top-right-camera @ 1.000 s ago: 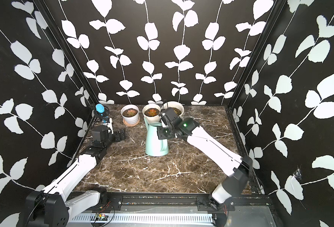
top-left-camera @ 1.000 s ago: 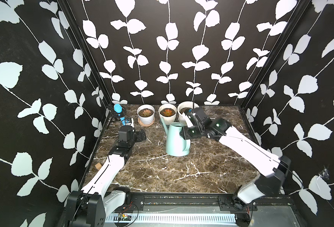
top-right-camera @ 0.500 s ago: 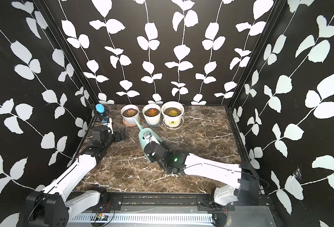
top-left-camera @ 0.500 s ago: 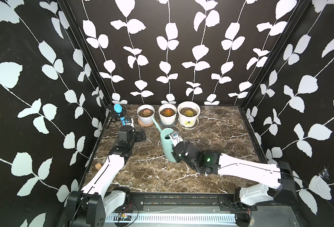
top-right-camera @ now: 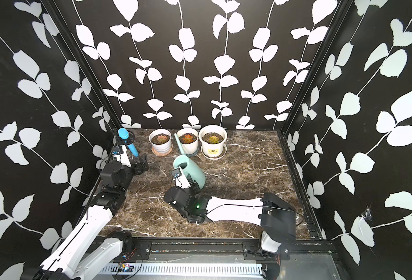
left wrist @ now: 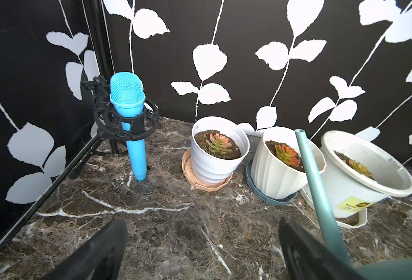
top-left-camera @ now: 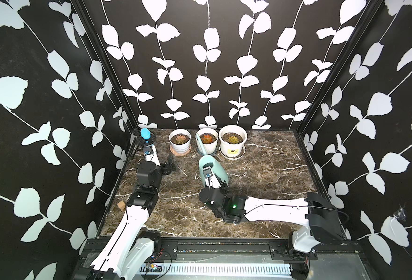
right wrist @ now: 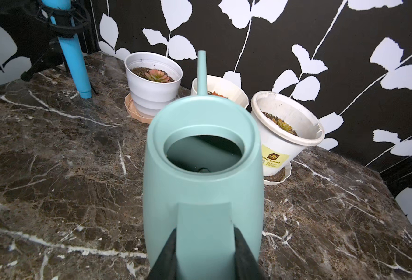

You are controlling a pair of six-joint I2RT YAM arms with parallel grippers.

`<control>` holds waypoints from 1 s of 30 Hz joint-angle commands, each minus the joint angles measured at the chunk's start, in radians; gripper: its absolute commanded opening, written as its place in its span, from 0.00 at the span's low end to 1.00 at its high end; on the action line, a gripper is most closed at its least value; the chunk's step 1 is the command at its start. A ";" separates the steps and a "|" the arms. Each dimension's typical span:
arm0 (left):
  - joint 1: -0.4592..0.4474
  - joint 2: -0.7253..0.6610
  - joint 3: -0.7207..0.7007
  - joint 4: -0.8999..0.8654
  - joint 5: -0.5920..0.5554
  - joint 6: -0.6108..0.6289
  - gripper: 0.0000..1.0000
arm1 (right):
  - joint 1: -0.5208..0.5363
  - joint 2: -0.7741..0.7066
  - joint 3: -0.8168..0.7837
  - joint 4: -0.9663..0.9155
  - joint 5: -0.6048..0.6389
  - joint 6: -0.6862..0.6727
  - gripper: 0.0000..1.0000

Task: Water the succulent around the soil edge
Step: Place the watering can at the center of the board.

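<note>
Right wrist view: the teal watering can is seen clamped by its flat handle between the jaws of the right gripper, with the spout aimed at three potted succulents lined up just beyond the can. Whether the can is resting on the marble tabletop or is lifted just clear cannot be told. The ribbed white pot, directly past the spout tip, is judged to be the target; its orange succulent is ringed by a narrow band of soil. The left gripper is held spread wide and empty, off to the can's left and well apart from it. Several failures can be foreseen. The rosette would be wetted if the spout were carried past the soil edge. The light pot could be tipped if its rim were struck by the long spout. Water could be spilled into the smooth white pot or the labelled pot set close beside. The can could be swung in the grip once tilted, since the smooth handle is pinched at one spot only.
</note>
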 commanded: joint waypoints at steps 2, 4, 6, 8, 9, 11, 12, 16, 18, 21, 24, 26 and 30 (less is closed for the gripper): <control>-0.005 -0.006 -0.010 0.031 -0.017 -0.007 0.99 | 0.003 0.015 -0.010 0.128 0.117 0.122 0.00; -0.005 0.001 -0.007 0.029 -0.014 -0.011 0.99 | 0.003 0.025 -0.021 0.138 0.119 0.163 0.00; -0.004 0.007 -0.006 0.028 -0.009 -0.013 0.99 | 0.003 0.042 -0.026 0.135 0.112 0.196 0.00; -0.005 0.010 -0.005 0.028 -0.005 -0.016 0.99 | 0.004 0.057 -0.033 0.135 0.102 0.222 0.00; -0.005 0.012 -0.005 0.028 -0.004 -0.016 0.99 | 0.004 0.065 -0.036 0.133 0.102 0.236 0.00; -0.005 0.015 -0.004 0.028 -0.003 -0.015 0.99 | 0.006 0.080 -0.040 0.134 0.097 0.257 0.00; -0.005 0.017 -0.001 0.028 0.000 -0.016 0.99 | 0.006 0.088 -0.043 0.135 0.093 0.266 0.00; -0.004 0.026 0.001 0.024 -0.001 -0.016 0.99 | 0.012 0.126 -0.038 0.140 0.074 0.300 0.00; -0.005 0.032 0.002 0.022 0.001 -0.016 0.99 | 0.015 0.144 -0.033 0.138 0.065 0.314 0.00; -0.005 0.034 0.005 0.018 0.002 -0.016 0.99 | 0.021 0.170 -0.019 0.120 0.057 0.330 0.00; -0.004 0.035 0.005 0.018 0.002 -0.016 0.99 | 0.027 0.187 -0.003 0.101 0.053 0.340 0.00; -0.005 0.035 0.004 0.017 0.003 -0.016 0.99 | 0.029 0.197 0.010 0.078 0.053 0.351 0.01; -0.005 0.034 0.004 0.018 0.002 -0.015 0.99 | 0.030 0.209 0.033 0.047 0.037 0.350 0.29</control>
